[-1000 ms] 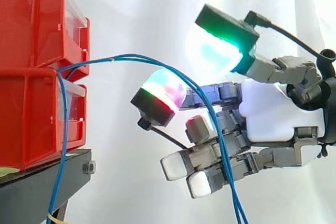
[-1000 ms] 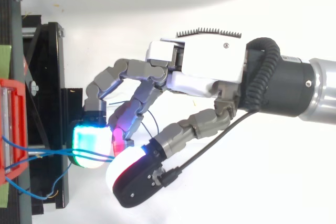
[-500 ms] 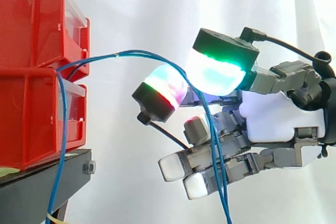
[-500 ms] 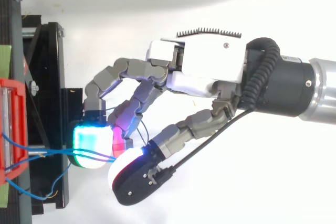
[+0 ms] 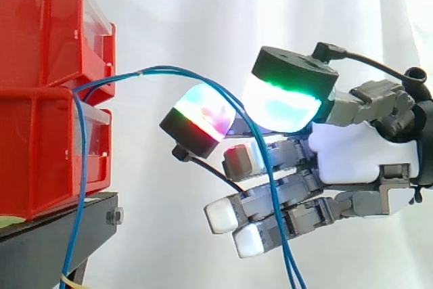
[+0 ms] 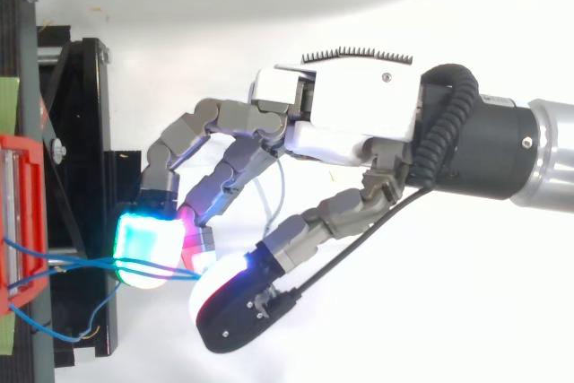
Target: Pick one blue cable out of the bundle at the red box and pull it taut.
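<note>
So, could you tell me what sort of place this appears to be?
Probably a robotics lab test rig: a white curtain backdrop, stacked red bins on a black stand, and blue cables running from the bins to the fingers of a robot hand.

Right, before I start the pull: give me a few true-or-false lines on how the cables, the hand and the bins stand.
1. The blue cables run between the hand's glowing pads. True.
2. The cables stretch straight and taut from the red bins. False: they rise in a slack arch from the red bins and hang down past the lower fingers.
3. The bins are stacked one on the other on a black stand. True.
4. No cable hangs beside the bins. False: a blue strand drops in front of the lower bin and on past the stand.
</note>
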You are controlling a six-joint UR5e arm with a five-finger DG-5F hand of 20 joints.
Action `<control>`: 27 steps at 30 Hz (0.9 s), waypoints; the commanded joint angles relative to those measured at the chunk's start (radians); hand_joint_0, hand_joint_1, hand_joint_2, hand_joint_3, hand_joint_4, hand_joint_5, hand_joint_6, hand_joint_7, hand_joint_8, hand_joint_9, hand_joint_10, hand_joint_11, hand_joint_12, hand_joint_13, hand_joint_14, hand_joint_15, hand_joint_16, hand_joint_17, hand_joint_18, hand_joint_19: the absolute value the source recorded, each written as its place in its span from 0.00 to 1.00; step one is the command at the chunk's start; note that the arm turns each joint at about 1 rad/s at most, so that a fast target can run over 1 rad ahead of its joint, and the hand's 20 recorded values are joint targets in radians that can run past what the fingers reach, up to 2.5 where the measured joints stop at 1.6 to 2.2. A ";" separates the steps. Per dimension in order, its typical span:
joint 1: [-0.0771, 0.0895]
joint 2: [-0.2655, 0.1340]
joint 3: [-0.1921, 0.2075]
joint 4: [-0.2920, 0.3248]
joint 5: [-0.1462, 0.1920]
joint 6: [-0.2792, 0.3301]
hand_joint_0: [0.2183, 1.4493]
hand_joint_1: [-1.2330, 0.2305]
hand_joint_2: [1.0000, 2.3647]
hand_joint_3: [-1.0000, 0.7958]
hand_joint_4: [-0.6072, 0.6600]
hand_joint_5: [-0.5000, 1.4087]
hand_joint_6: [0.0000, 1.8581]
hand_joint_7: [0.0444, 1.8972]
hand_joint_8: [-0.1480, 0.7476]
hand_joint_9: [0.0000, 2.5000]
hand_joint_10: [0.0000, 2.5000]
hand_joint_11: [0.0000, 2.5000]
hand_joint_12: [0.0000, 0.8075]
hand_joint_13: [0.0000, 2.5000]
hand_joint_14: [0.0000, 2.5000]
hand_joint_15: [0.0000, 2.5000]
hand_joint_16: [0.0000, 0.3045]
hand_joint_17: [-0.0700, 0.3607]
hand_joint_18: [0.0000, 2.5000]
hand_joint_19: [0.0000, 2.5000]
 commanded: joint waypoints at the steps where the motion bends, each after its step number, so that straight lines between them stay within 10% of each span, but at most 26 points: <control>1: 0.000 0.000 0.000 0.000 0.000 0.000 0.26 0.17 0.00 0.28 0.45 0.16 0.52 0.33 0.46 0.39 0.00 0.41 0.44 0.32 0.00 0.16 0.16 0.42 0.28 0.15; 27: 0.000 0.000 -0.002 0.001 0.000 -0.003 0.28 0.40 0.01 0.45 0.48 0.18 0.50 0.39 0.60 0.44 0.00 0.38 0.54 0.35 0.00 0.18 0.21 0.50 0.29 0.20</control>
